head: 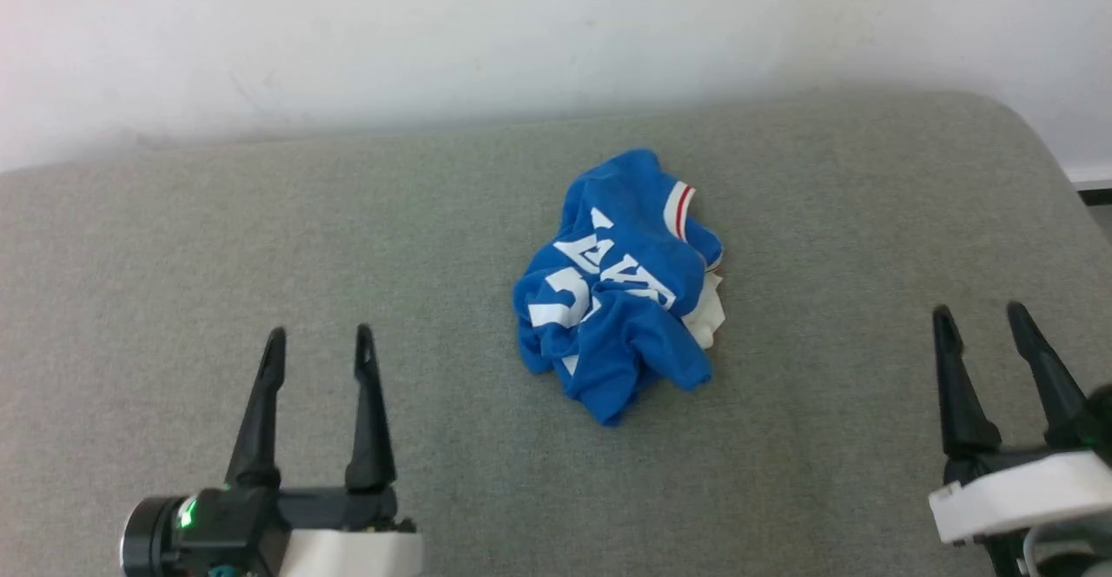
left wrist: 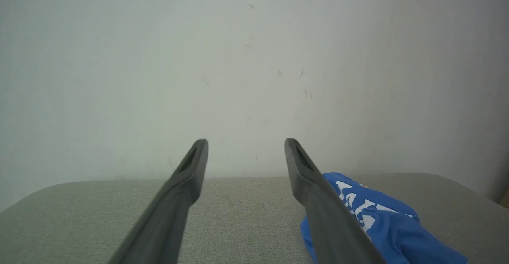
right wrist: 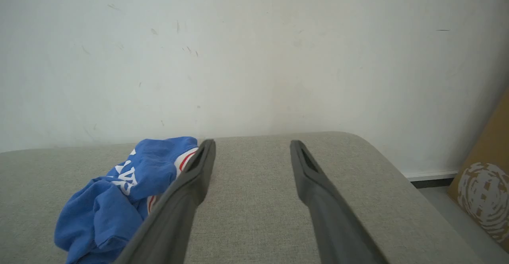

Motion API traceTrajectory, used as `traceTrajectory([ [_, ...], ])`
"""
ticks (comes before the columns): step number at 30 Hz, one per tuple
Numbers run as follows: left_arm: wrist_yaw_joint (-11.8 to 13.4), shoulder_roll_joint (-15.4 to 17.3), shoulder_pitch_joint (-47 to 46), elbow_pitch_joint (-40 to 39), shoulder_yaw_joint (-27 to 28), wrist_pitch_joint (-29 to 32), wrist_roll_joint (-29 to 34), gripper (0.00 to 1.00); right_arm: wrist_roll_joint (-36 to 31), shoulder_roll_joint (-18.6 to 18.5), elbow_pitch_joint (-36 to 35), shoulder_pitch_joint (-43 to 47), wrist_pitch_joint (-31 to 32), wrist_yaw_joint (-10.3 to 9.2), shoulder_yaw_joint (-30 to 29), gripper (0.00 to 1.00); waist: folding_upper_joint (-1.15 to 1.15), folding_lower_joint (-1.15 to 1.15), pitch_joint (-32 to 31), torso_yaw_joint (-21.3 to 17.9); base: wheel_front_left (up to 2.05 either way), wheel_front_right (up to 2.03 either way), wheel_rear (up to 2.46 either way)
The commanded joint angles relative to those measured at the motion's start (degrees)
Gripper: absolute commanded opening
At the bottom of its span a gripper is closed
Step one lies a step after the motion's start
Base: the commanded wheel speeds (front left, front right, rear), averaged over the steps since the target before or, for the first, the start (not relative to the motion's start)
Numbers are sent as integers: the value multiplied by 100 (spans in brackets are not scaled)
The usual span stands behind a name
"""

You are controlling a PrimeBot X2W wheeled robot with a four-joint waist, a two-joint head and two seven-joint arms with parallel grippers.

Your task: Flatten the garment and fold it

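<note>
The garment (head: 618, 288), a royal-blue jersey with white lettering and red-striped white trim, lies crumpled in a heap at the middle of a grey cushioned surface (head: 261, 238). My left gripper (head: 320, 340) hovers open at the lower left, well apart from the heap, nothing between its fingers. At the lower right my right gripper (head: 980, 316) is open too, empty, also clear of the cloth. The left wrist view has the garment (left wrist: 381, 224) beyond the right finger (left wrist: 318, 200). In the right wrist view the garment (right wrist: 119, 200) lies left of the open gripper (right wrist: 252, 144).
A pale wall (head: 521, 29) rises right behind the grey surface. The surface's rounded right edge (head: 1055, 155) drops to the floor, where a brown cardboard box (right wrist: 487, 188) leans by the wall. Bare grey fabric lies on both sides of the heap.
</note>
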Motion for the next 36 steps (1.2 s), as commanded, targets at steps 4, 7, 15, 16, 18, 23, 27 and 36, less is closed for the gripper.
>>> traceTrajectory([
  [4,-83,-105,-323,-12,-73,-26,173,100,228,-367,-14,-397,328,-11,286,100,-1,1,301,167,0,0,0],
  [7,-129,-198,-483,50,-123,-27,234,100,386,-727,222,-822,790,-11,495,100,-1,1,512,250,0,0,0],
  [15,-230,-499,-843,231,-239,-27,370,100,910,-1711,1228,-1862,2032,-11,1567,100,-1,1,1079,646,0,0,0],
  [16,-240,-542,-881,242,-257,-27,392,100,930,-1831,1320,-1962,2100,-11,1716,100,-1,1,1146,703,0,0,0],
  [18,-259,-628,-951,272,-294,-28,440,100,1022,-1986,1500,-2147,2149,-11,1922,100,-1,1,1277,812,0,0,0],
  [23,-322,-818,-1095,372,-389,-28,521,100,1114,-2245,1973,-2549,2113,-11,2300,100,-1,1,1538,1061,0,0,0],
  [27,-379,-925,-1190,474,-465,-28,563,100,1157,-2283,2345,-2782,1987,-11,2470,100,-1,1,1669,1213,0,0,0],
  [36,-459,-1008,-1277,715,-433,-28,608,100,1203,-1956,3139,-2973,1887,-11,2537,0,-1,1,1635,1167,0,0,0],
])
